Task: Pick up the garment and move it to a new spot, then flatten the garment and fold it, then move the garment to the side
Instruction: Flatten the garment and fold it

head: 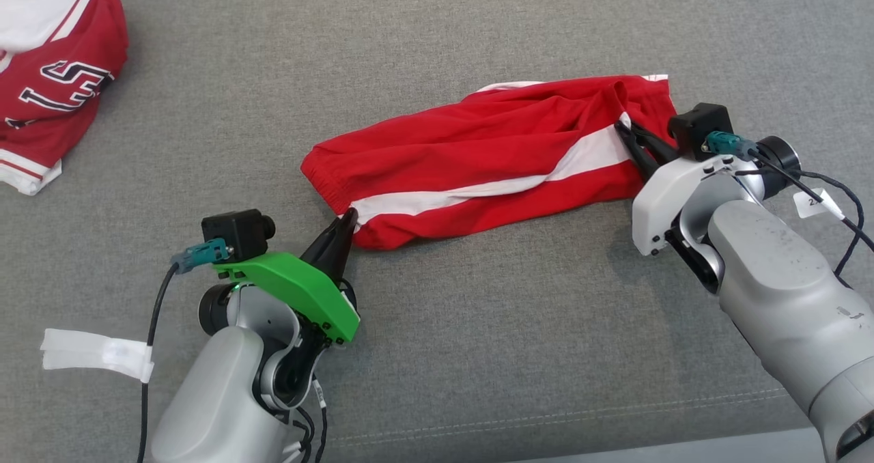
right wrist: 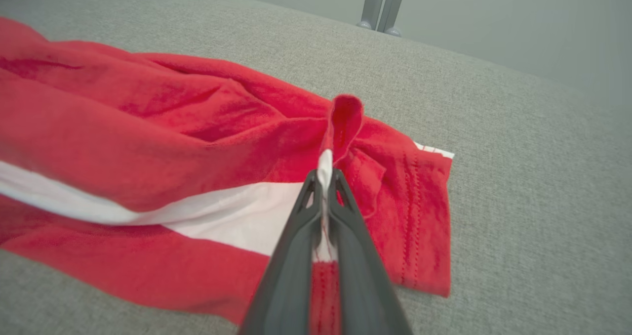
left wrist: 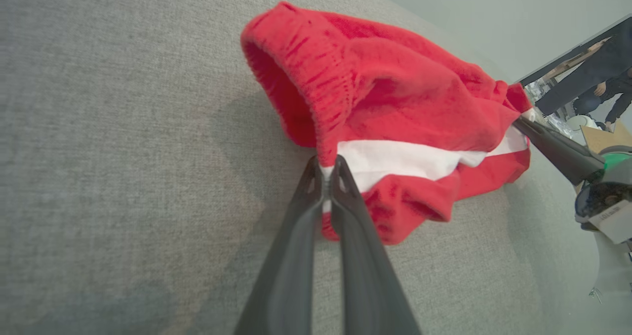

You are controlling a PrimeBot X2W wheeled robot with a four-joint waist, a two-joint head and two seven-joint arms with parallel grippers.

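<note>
**Both pincers clamped on the red shorts**

At your far left, a red-and-white jersey (head: pixel 54 74) lies well apart from the work. Your left pincer (head: pixel 349 214) is closed on the waistband end of the red shorts (head: pixel 478 142), right at the white side stripe (head: pixel 471 190). The shorts lie rumpled across the middle of the grey worktop (head: pixel 478 326). Your right pincer (head: pixel 621 125) is closed on the hem end of that stripe. Expect light, limp cloth that sags between grips, so hold it by hems and corners.
</note>
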